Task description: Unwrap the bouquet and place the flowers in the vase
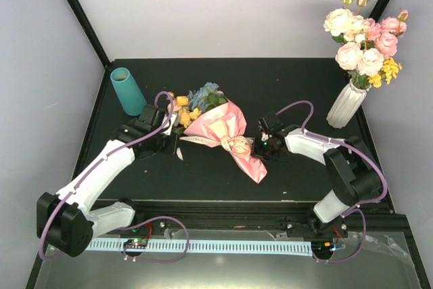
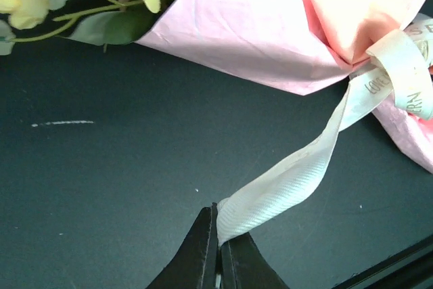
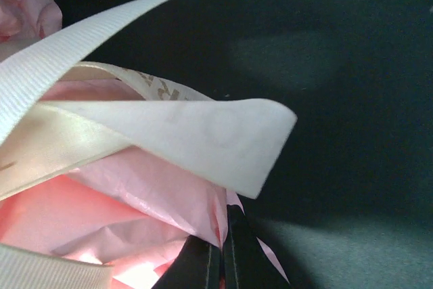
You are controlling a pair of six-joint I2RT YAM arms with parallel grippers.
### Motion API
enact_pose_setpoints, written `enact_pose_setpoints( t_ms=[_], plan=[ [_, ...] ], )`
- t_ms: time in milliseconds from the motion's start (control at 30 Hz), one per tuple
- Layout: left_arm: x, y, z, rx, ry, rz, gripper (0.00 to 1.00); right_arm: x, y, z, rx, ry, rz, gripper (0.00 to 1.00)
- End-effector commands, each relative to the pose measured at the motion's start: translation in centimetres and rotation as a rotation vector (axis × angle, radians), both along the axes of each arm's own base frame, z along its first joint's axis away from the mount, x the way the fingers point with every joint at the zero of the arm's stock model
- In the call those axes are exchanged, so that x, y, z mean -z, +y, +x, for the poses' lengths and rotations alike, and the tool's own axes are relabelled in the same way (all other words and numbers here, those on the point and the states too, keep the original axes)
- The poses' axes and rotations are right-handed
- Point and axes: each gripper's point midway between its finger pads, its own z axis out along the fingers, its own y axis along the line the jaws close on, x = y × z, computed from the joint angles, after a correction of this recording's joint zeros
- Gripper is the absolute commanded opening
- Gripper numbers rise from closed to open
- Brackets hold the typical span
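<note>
Untying step: left gripper (image 2: 218, 233) clamped the ribbon (image 2: 291, 181) tail, right gripper (image 3: 225, 243) pinched the bouquet (image 1: 215, 121) by its pink paper (image 3: 162, 197); the bow (image 2: 404, 76) likely needed a steady outward pull

Black table (image 1: 203, 182), bouquet (image 1: 220, 128) lying ctr, teal vase (image 1: 128, 93) back L, white vase (image 1: 345, 106) back R
</note>
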Motion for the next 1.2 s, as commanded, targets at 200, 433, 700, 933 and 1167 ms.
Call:
enact_pose_setpoints(
  t_ms=[200, 433, 700, 933, 1167],
  plan=[
    [-1.9, -2.2, 2.4, 0.051, -0.013, -0.092, 0.01, -0.6, -3.8, 1.6, 0.200, -0.010, -0.078, 0.02],
    [-1.8, -4.7, 5.2, 0.106, 0.036, -0.122, 0.02, -0.9, -2.9, 1.8, 0.304, 0.040, 0.029, 0.02],
    [-0.9, 2.6, 5.6, -0.092, 0.067, 0.124, 0.02, 0.4, 0.3, 1.8, 0.322, 0.113, 0.205, 0.02],
    [-2.8, 4.3, 4.3, -0.147, 0.047, 0.104, 0.02, 0.4, 0.3, 2.4, 0.368, 0.102, 0.226, 0.01],
    [-6.4, 7.8, 3.2, -0.264, -0.062, 0.167, 0.02, 0.4, 0.8, 3.2, 0.413, 0.112, 0.250, 0.02]
  ],
)
